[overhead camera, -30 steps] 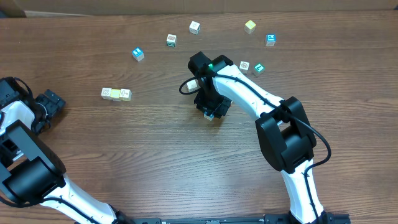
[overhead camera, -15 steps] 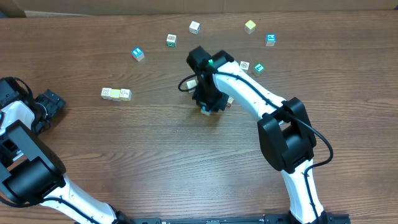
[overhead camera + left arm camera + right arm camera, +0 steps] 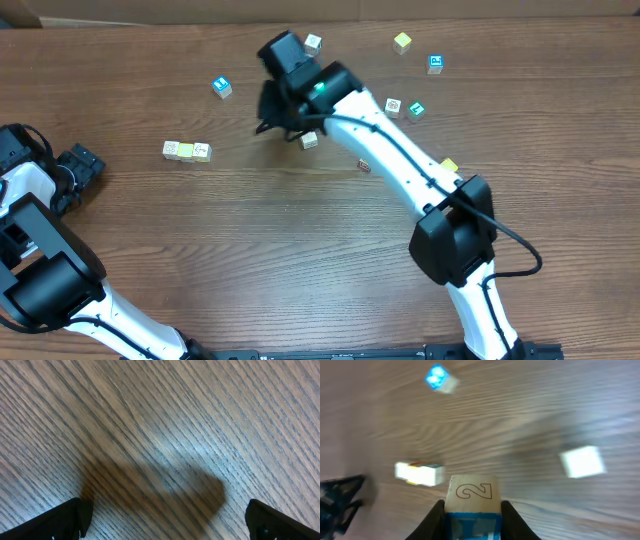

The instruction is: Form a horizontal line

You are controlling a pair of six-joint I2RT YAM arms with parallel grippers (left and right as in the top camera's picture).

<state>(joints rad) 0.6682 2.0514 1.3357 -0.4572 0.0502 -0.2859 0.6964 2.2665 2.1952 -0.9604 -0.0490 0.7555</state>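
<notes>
Noting: my right end effector (image 3: 472,515) is clamped on a cube (image 3: 470,491) printed with a 2, blue face below. The horizontal line (image 3: 187,151), three touching cubes from overhead, lies on the table (image 3: 250,260) left of it, apart. The left end effector (image 3: 165,520) gapes wide over wood grain.

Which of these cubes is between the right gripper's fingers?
The cube with a printed 2 on its pale face and a blue face below; the right gripper clamps only this one.
</notes>
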